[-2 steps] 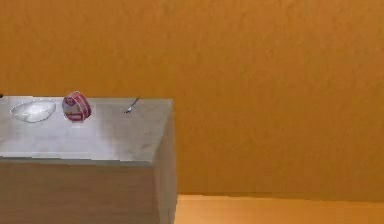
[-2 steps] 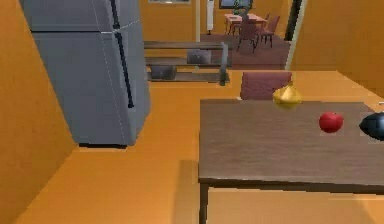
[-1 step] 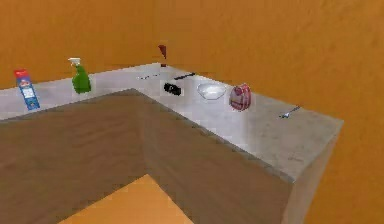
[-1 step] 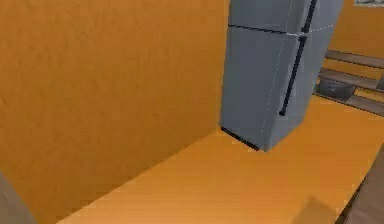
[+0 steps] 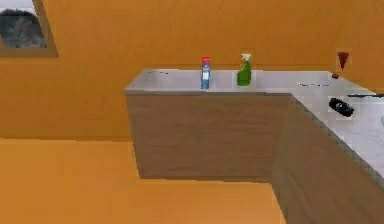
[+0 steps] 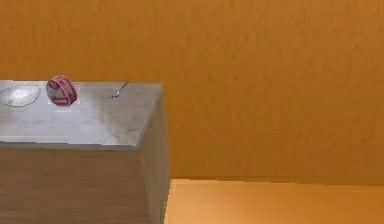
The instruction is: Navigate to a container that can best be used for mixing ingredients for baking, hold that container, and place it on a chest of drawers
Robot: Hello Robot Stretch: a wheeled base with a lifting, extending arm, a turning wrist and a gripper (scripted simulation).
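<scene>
A shallow white bowl (image 6: 18,95) rests on a grey counter (image 6: 95,125) at the arm side view's left edge. Beside it stands a small red and white round thing (image 6: 63,91). A thin utensil (image 6: 119,92) lies near the counter's far edge.
An L-shaped grey counter (image 5: 175,82) on wood-fronted cabinets runs across the forward view. On it stand a blue bottle with a red cap (image 5: 205,74), a green spray bottle (image 5: 244,71), a small red thing (image 5: 343,62) and a dark thing (image 5: 342,106). Orange floor (image 5: 70,185) lies in front.
</scene>
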